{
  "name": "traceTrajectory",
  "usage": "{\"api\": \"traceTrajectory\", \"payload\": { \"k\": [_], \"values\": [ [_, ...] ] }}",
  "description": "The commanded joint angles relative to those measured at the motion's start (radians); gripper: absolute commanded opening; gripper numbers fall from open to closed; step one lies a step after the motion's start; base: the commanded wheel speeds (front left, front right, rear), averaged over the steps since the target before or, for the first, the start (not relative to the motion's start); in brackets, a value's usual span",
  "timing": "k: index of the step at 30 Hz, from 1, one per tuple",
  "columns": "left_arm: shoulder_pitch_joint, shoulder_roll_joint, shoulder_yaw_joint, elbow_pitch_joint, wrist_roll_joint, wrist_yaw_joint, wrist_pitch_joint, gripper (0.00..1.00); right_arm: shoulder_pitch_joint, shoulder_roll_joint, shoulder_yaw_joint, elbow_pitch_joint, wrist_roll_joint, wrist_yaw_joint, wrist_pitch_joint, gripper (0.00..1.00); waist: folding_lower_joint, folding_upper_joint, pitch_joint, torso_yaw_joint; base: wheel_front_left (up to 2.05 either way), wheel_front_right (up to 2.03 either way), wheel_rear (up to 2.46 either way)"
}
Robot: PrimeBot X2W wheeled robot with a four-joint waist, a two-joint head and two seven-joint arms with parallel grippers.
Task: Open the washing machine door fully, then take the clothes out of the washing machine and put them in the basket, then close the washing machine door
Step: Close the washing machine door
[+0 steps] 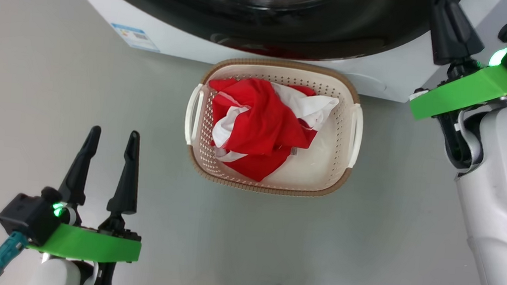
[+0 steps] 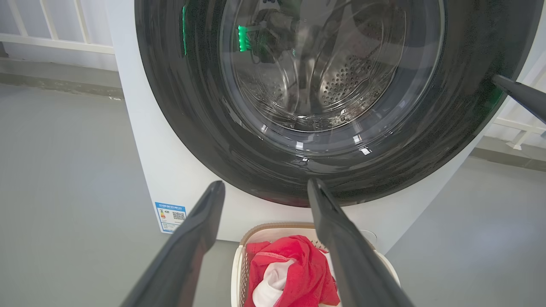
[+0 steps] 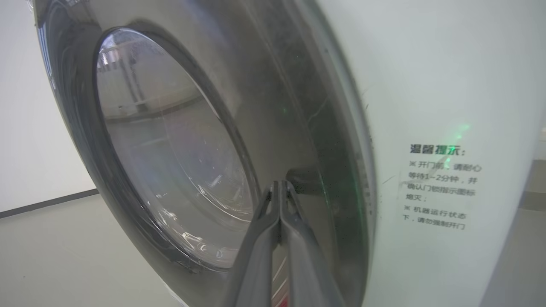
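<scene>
Hovering spread and empty at left, the left gripper (image 1: 114, 132) waits; the red white-striped clothes (image 1: 264, 125) lie in the cream perforated plastic basket (image 1: 283, 65). Rightward, the right gripper (image 3: 279, 184), pinched together on nothing, meets the round glossy black-rimmed door (image 3: 294, 106) of the white washing machine (image 3: 426, 85), apparently nearly closed: the last step.

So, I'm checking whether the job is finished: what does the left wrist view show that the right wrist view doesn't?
Left wrist view, not the right: the basket holding the red clothes, the perforated steel drum, a blue label low on the washing machine, the open left tool. Right wrist view, not the left: a printed notice beside the washing machine door, and the right tool with fingers pressed together. Both: the door shut against the white front, the right tool at its black rim.
</scene>
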Motion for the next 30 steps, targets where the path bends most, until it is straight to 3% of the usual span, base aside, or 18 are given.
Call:
{"api": "traceTrajectory", "payload": {
  "k": [1, 26, 27, 30],
  "values": [
    [-0.026, 0.013, 0.03, -0.028, -0.004, -0.003, -0.008, 1.0, -0.027, 0.011, 0.0, -0.021, 0.003, 0.001, -0.005, 0.0, 0.0, -0.0001, 0.014, 0.013, 0.0, 0.0, 0.0],
    [-0.031, 0.008, 0.032, -0.001, -0.008, -0.003, -0.008, 1.0, 0.049, 0.031, -0.015, -0.034, -0.007, 0.001, -0.005, 0.0, 0.0, -0.0001, -0.018, -0.003, 0.0, 0.0, 0.0],
    [-0.029, 0.008, 0.033, 0.001, -0.008, -0.003, -0.008, 1.0, 0.06, 0.031, -0.014, -0.035, -0.006, 0.001, -0.005, 0.02, 0.0, -0.0001, -0.023, -0.005, 0.0, 0.0, 0.0],
    [-0.022, 0.01, 0.035, 0.007, -0.009, -0.003, -0.008, 1.0, 0.1, 0.031, -0.013, -0.041, -0.003, 0.001, -0.005, 0.22, 0.0, -0.0001, -0.042, -0.011, 0.0, 0.0, 0.0]
  ]
}}
